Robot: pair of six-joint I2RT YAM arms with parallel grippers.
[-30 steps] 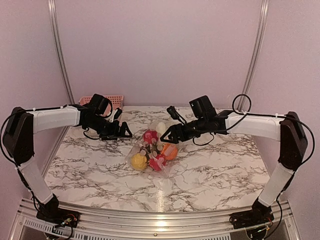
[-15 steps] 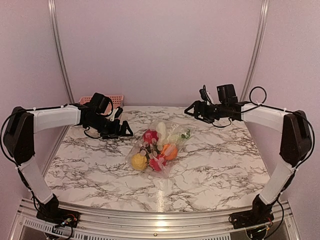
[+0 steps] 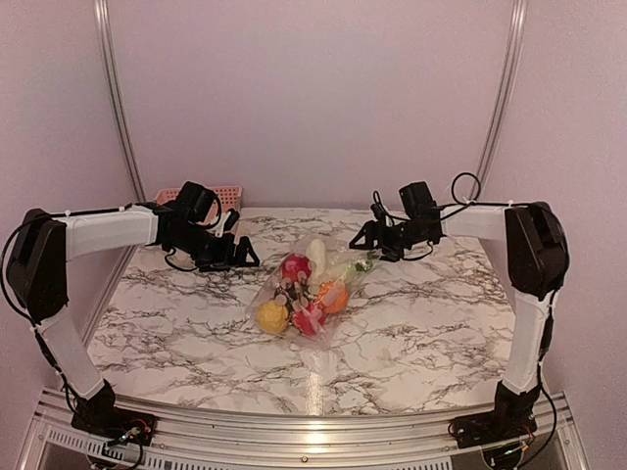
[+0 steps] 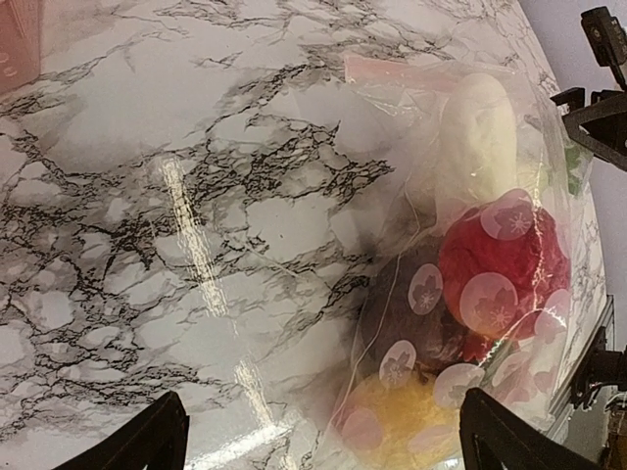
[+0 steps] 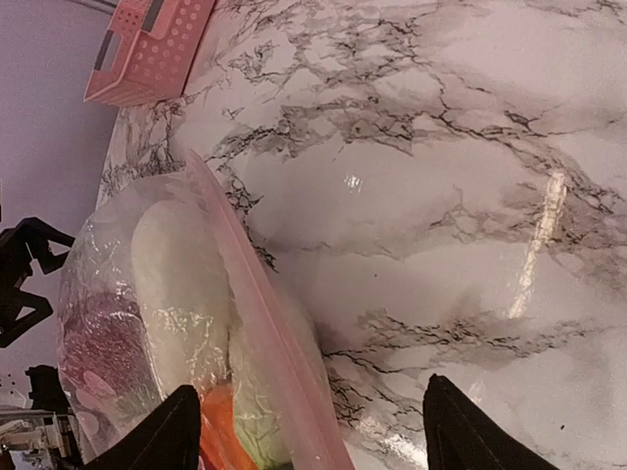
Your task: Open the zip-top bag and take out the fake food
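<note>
From above, the zip-top bag (image 3: 312, 289) lies flat near the middle of the desk (image 3: 441, 313), with all the fake food (image 3: 294, 267) inside it and none out. The left claw (image 3: 238, 257) hangs to the bag's left, apart from it, jaws spread and empty. The right claw (image 3: 364, 238) sits just beside the bag's far right end, jaws also spread and gripping nothing. Whether it touches the plastic cannot be told. My guess is that they flank the bag so each can take one lip of the mouth. A pink basket (image 3: 227, 195) stands in the far left corner, well apart.

The left wrist view looks across bare marble to the bag's side. Its own fingers (image 4: 157, 441) stand wide at the bottom edge with nothing clamped between them. A white piece (image 4: 475, 127), a red piece (image 4: 505, 259) and a yellow piece (image 4: 402, 431) press against the film, so that flank bulges and offers little loose plastic.

In the right wrist view, the pink zip strip (image 5: 265, 313) runs diagonally just beside the left finger. It looks pressed shut, though that is uncertain. The marble to its right gives room to come in low at that edge.
</note>
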